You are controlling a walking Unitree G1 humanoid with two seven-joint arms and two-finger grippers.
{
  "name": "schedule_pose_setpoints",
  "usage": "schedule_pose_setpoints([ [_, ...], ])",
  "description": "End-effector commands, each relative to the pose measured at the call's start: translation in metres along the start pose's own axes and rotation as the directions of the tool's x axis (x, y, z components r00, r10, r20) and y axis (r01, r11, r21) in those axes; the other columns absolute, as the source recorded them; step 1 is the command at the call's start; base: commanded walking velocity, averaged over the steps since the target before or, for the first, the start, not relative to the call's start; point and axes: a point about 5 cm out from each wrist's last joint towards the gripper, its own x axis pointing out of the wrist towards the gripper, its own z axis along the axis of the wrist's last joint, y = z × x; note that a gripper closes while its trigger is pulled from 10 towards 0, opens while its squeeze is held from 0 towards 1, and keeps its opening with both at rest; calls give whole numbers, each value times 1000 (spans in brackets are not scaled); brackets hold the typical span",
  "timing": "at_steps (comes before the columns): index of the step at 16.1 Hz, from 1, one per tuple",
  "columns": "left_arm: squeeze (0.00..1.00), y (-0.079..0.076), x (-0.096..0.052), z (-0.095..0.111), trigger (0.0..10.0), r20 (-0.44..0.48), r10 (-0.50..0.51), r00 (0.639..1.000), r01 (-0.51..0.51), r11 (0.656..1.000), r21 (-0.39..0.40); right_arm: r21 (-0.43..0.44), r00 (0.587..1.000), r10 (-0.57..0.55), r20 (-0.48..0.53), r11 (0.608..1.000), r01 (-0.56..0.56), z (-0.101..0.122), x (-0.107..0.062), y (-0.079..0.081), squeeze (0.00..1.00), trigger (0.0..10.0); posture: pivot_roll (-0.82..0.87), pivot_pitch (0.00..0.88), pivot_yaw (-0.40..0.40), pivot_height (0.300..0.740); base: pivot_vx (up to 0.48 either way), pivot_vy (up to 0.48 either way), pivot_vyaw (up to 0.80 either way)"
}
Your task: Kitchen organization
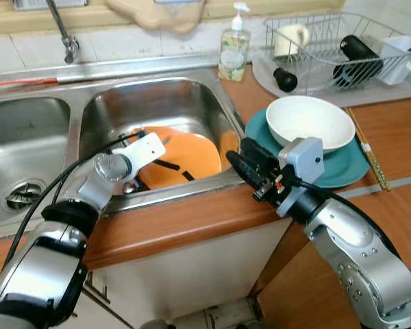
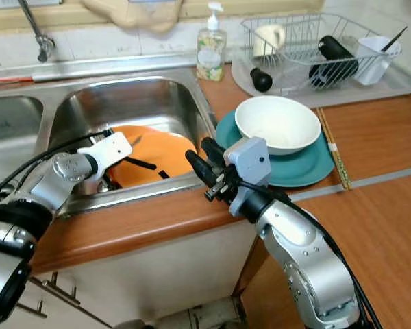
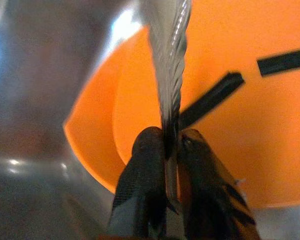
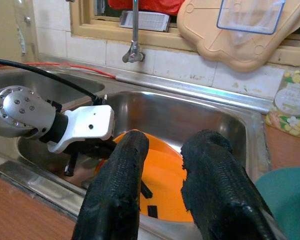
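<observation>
Left gripper (image 3: 166, 165) down in right sink basin (image 1: 185, 103), fingers (image 3: 140, 175) pinched on thin metal utensil (image 3: 167, 60) above orange plate (image 1: 185, 161). Plate lies in basin, black strips across it. Right gripper (image 1: 241, 159) at near right rim of basin, fingers (image 4: 117, 190) parted, nothing between them. White bowl (image 1: 309, 122) sits on teal plate (image 1: 346, 168) on counter (image 1: 192, 219), right of sink. Soap bottle (image 1: 233, 46) and dish rack (image 1: 335, 48) far right.

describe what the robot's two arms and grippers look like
Both arms are silver metal with rounded, bolted joints. The left gripper has a white housing and a black cable looping back along the arm. The right gripper has a grey-blue housing, small red wiring, and textured black fingers.
</observation>
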Motion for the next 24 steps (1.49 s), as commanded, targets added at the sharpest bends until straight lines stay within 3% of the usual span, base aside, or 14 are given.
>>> schedule_pose_setpoints([
  [1, 1000, 3, 1, 2, 10000, -9, -10, 1000, 10, 1000, -19, -3, 1000, -8, -14, 1000, 8, -1, 0, -2, 0, 10000, -69, 0, 17, 740, 0, 0, 0],
  [5, 1000, 6, 0, 1, 10000, -3, 11, 1000, -11, 1000, -25, -28, 995, -95, -21, 995, 94, 1, 2, -15, 0, 10000, -69, 0, 17, 740, 0, 0, 0],
  [7, 1000, 14, -3, 3, 10000, 45, 96, 994, -95, 995, -33, -44, 978, -206, -21, 978, 205, 6, 5, -32, 0, 10000, -66, 0, 18, 740, 0, 0, 0],
  [8, 216, 17, -5, 5, 10000, 71, 123, 990, -119, 992, -49, -42, 973, -228, -16, 973, 227, 9, 4, -36, 0, 10000, -66, 0, 14, 740, 0, 0, 0],
  [9, 0, 20, -9, 8, 10000, 132, 165, 977, -155, 985, -81, -39, 964, -265, -7, 964, 264, 13, 4, -45, 0, 10000, -65, 0, 11, 740, 0, 0, 0],
  [10, 0, 24, -14, 13, 10000, 205, 226, 952, -197, 969, -152, -36, 953, -304, -4, 952, 304, 19, 3, -56, 984, 10000, -65, 0, 7, 740, 0, 0, 0],
  [11, 0, 27, -19, 16, 10000, 251, 272, 929, -227, 954, -193, -41, 945, -327, -6, 944, 327, 21, 1, -62, 1000, 10000, -64, 0, 6, 740, 0, 0, 0],
  [14, 0, 34, -30, 30, 10000, 359, 337, 870, -238, 926, -292, -44, 929, -371, -17, 928, 370, 27, -5, -76, 1000, 10000, -65, 0, 3, 740, 0, 0, 0],
  [15, 0, 31, -40, 41, 10000, 443, 327, 835, -198, 929, -312, -55, 913, -405, -44, 914, 403, 29, -9, -88, 1000, 10000, -66, 0, 4, 740, 0, 0, 0],
  [19, 0, 20, -59, 48, 10000, 515, 304, 802, -142, 933, -331, -52, 851, -505, -147, 863, 503, 33, -12, -114, 1000, 10000, -58, 0, -5, 740, 0, 0, 0],
  [21, 0, 12, -70, 45, 10000, 515, 298, 804, -130, 933, -335, -66, 789, -577, -211, 814, 577, 35, -14, -133, 1000, 10000, -54, 0, -15, 740, 0, 0, 0],
  [22, 0, 9, -73, 45, 10000, 514, 291, 807, -124, 934, -335, -70, 761, -603, -238, 792, 606, 35, -17, -138, 749, 10000, -54, 0, -15, 740, 0, 0, 0],
  [23, 0, 5, -76, 45, 10000, 515, 276, 811, -107, 937, -334, -69, 731, -626, -273, 770, 634, 33, -19, -142, 0, 10000, -52, 0, -15, 740, 0, 0, 0],
  [24, 0, -1, -79, 47, 10000, 523, 245, 817, -73, 942, -327, -48, 715, -629, -305, 760, 648, 32, -20, -145, 0, 10000, -52, 0, -15, 740, 0, 0, 0],
])
